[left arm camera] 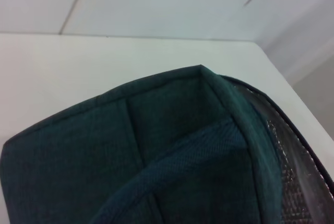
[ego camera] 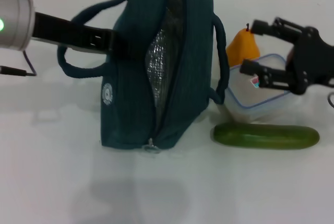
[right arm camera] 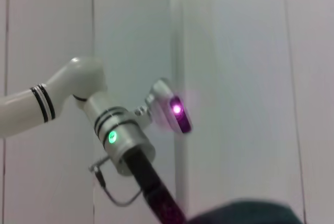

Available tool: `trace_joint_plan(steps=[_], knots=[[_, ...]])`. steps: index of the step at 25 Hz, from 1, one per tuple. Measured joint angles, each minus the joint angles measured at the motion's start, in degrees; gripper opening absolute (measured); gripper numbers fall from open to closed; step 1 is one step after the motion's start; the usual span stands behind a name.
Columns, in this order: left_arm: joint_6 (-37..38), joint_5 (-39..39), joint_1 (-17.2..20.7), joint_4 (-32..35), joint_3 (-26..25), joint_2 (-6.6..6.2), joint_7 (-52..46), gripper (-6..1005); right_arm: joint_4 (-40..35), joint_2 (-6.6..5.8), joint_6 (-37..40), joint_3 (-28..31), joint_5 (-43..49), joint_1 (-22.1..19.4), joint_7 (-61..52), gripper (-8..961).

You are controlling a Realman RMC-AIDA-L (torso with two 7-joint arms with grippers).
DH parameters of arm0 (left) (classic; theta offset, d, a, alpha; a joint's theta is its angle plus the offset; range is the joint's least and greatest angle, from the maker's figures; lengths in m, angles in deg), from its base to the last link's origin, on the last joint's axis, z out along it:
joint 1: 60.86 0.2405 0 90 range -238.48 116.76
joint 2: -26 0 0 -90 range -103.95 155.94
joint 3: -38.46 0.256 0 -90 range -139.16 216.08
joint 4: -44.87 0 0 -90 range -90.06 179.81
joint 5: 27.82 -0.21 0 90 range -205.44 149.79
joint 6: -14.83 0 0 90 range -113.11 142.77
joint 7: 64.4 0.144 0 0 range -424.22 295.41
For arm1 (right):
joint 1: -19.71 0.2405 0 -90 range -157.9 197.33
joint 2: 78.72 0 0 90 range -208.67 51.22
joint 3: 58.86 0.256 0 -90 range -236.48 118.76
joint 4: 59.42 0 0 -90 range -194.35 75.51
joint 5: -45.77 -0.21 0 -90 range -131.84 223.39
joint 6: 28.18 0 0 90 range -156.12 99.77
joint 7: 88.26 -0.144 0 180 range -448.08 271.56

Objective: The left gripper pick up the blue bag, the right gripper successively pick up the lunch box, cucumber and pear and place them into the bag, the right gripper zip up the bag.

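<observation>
Only head view shows right hand (ego camera: 251, 46) open over lunch box (ego camera: 257, 94).

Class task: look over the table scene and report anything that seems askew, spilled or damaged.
Nothing is spilled or damaged. The blue bag is tilted with its zip open, held at its side by the left gripper. The lunch box, cucumber and pear look intact.

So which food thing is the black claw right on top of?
The clear lunch box. The open right claw hovers over it, while the pear sits behind and the cucumber lies in front.
</observation>
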State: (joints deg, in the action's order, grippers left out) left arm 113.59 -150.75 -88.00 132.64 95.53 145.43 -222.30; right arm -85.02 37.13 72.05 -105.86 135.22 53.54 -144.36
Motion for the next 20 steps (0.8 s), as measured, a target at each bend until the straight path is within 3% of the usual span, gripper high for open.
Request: trace_joint_plan(steps=[11, 20], knots=[[-0.82, -0.09, -1.33, -1.04, 4.17, 0.1, -3.45, 62, 0.37, 0.23, -2.61, -1.81, -2.0, 4.57, 0.27, 810], [-1.22, -0.22, -1.96, -1.11, 4.98, 0.01, -4.61, 62, 3.1, 0.36, -15.23, -13.35, -5.6, 7.01, -1.57, 811]])
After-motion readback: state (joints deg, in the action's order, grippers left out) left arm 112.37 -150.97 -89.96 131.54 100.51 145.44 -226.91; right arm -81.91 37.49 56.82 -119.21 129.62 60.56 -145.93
